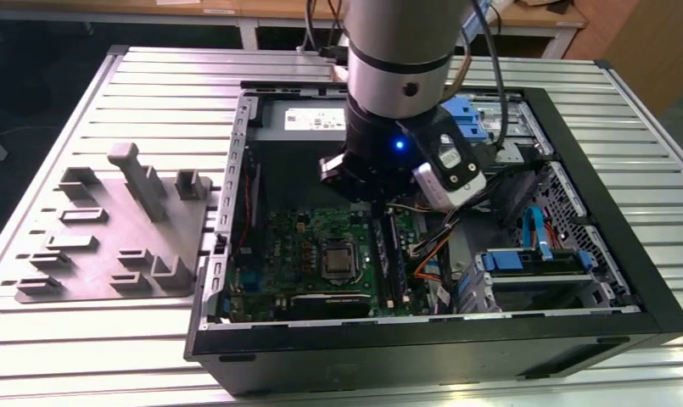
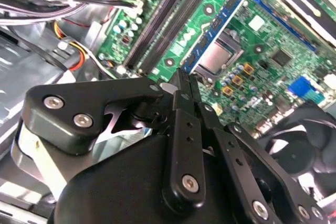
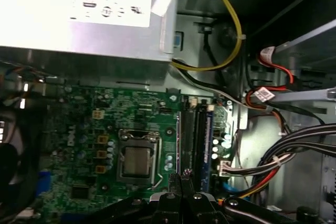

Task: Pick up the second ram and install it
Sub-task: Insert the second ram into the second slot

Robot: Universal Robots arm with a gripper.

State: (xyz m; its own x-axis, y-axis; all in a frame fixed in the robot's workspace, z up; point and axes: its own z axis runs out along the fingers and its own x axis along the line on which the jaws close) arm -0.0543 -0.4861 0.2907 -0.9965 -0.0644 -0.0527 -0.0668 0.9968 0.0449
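Note:
My gripper (image 2: 185, 77) hangs low inside the open computer case (image 1: 613, 331), over the green motherboard (image 2: 262, 40). Its fingers are shut tip to tip with a thin stick between them. The long, narrow blue-tinted stick (image 2: 223, 27), which looks like the second ram, hangs on edge from the gripper above the board. The gripper's tips grip that stick's near end. In the first wrist view the gripper (image 3: 184, 178) sits at the end of the slot rails (image 3: 198, 135). The gripper is visible below the arm (image 1: 398, 102) in the exterior view.
Two black slot rails (image 2: 173, 19) run alongside the stick. Cable bundles (image 3: 294, 145) lie near the slots. The power supply (image 3: 84, 9) and drive bays (image 1: 534, 263) fill the case's sides. A grey holder tray (image 1: 114, 237) lies on the table at the exterior view's left.

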